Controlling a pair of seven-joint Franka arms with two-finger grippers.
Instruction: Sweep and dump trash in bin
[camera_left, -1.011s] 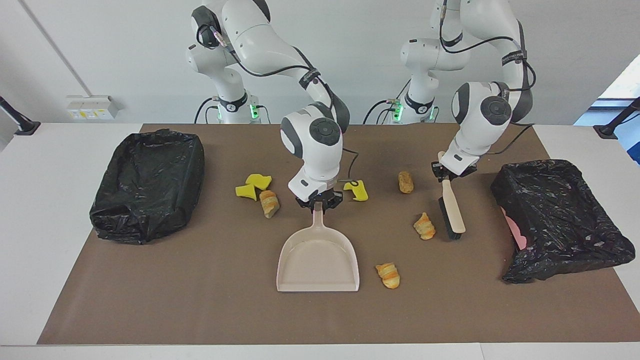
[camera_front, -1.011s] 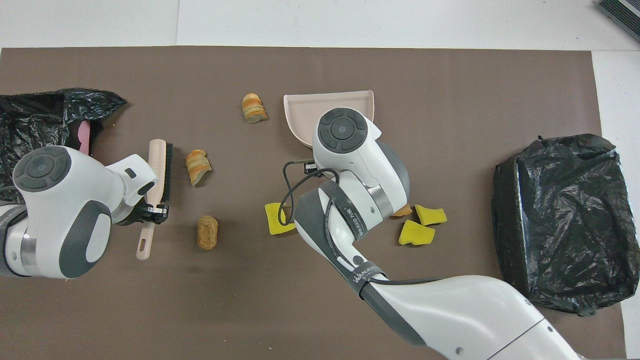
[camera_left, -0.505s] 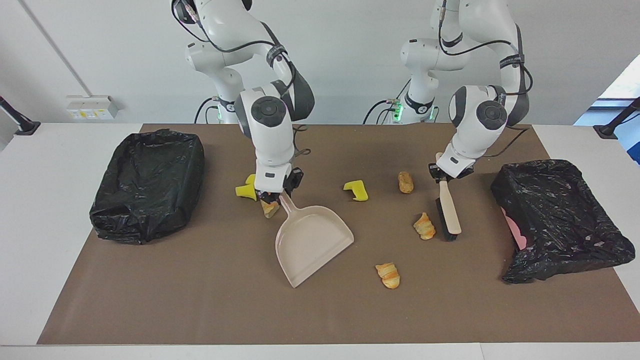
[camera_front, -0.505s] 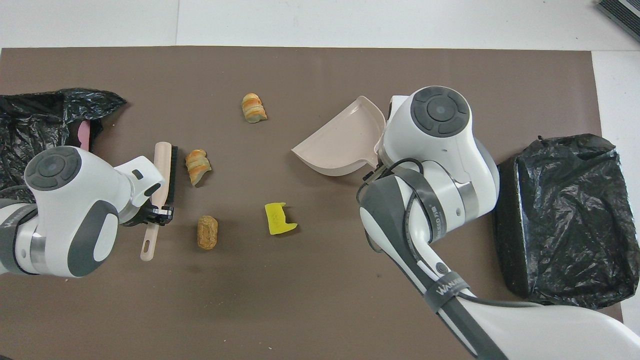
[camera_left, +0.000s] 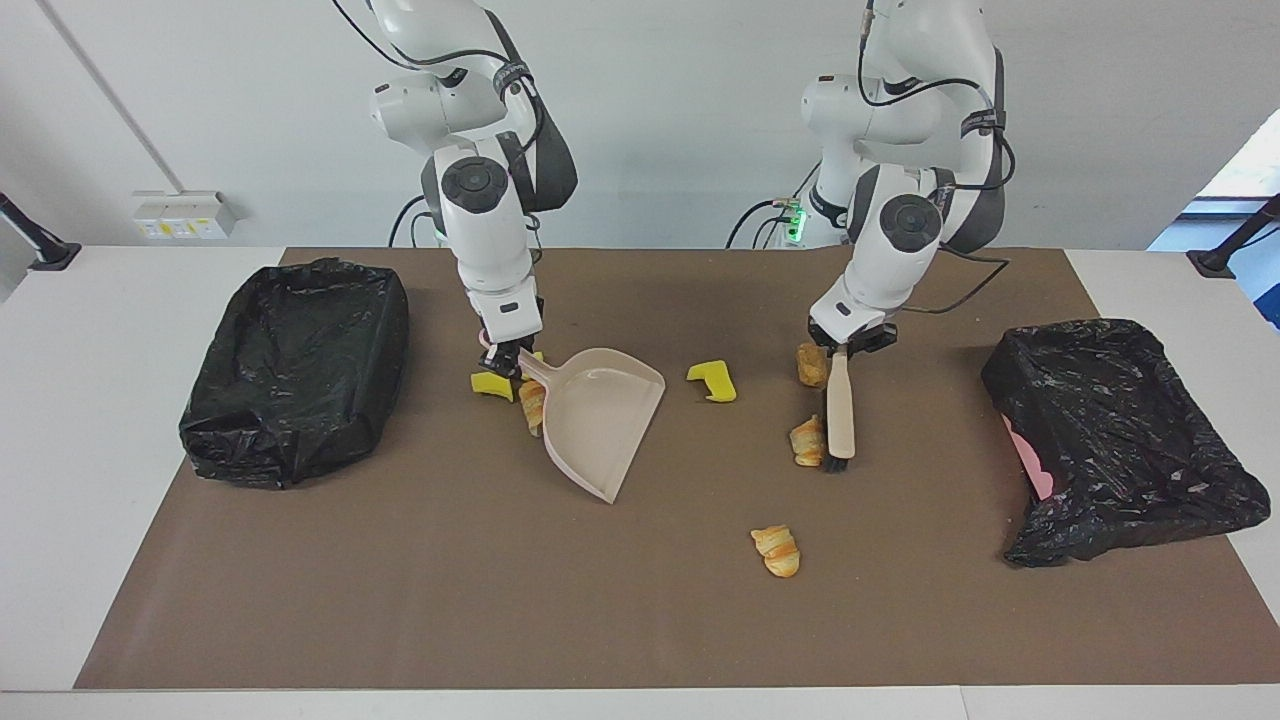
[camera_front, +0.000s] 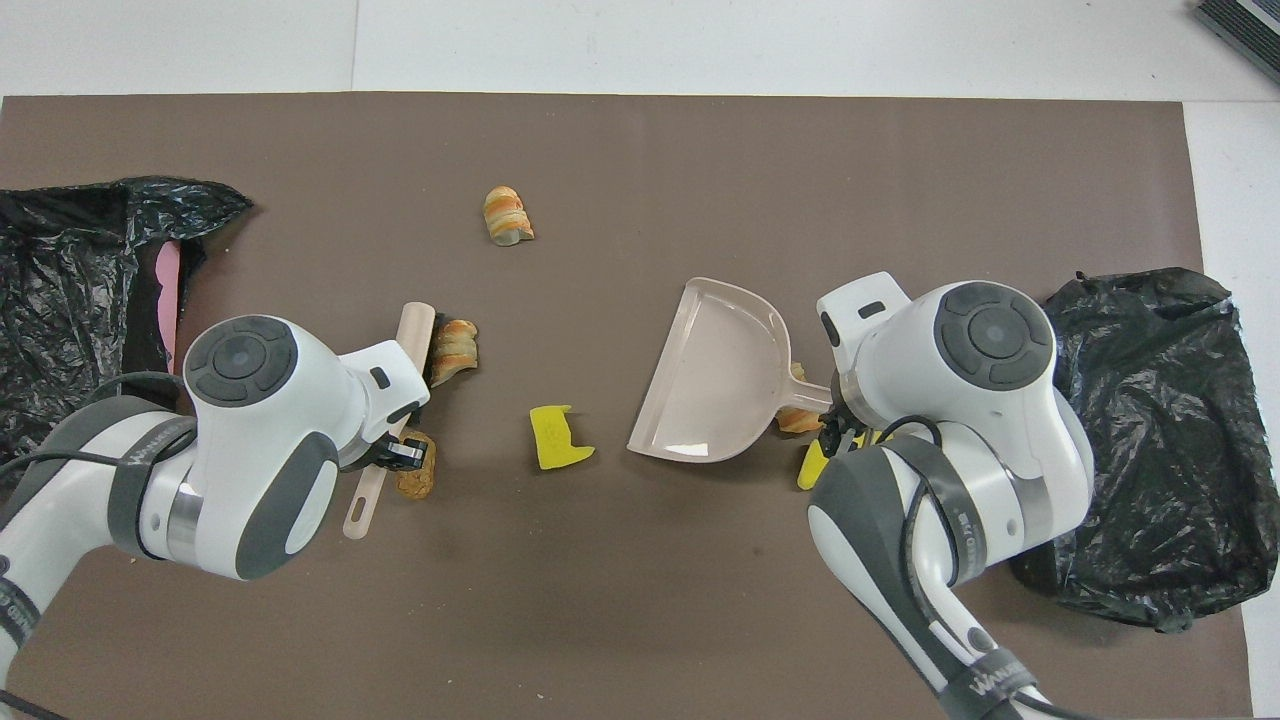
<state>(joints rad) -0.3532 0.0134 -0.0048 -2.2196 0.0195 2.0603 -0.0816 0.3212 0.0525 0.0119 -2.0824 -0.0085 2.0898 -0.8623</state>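
Of the two black-bagged bins (camera_left: 295, 365) (camera_left: 1120, 430) at the left and right edges of the facing frame, neither has moved, and we see no trash in either.

The dustpan (camera_left: 600, 420) has changed most. A second ago it lay flat at centre frame with its mouth toward the bottom edge. Now it sits left of centre, swung round and tipped, with its open lip toward the lower right, facing the brush. The right gripper (camera_left: 508, 358) is clamped on its handle, just above a yellow sponge (camera_left: 492, 383) and a roll (camera_left: 532, 405) that lie against the pan's back.

The brush (camera_left: 838, 410) has come in from the right toward centre. The left gripper (camera_left: 848, 345) is closed tight on its handle, bristles down on the mat (camera_left: 400, 600). One roll (camera_left: 808, 442) has slid along with it and now touches the bristles.

The other pieces lie where they were: a roll (camera_left: 812, 365) beside the left gripper, a sponge (camera_left: 712, 380) at centre between brush and pan, and a roll (camera_left: 776, 550) alone at lower centre.

We judge that sweeping has just begun, with pan and brush now facing each other. The pieces behind the pan will need a separate pass.
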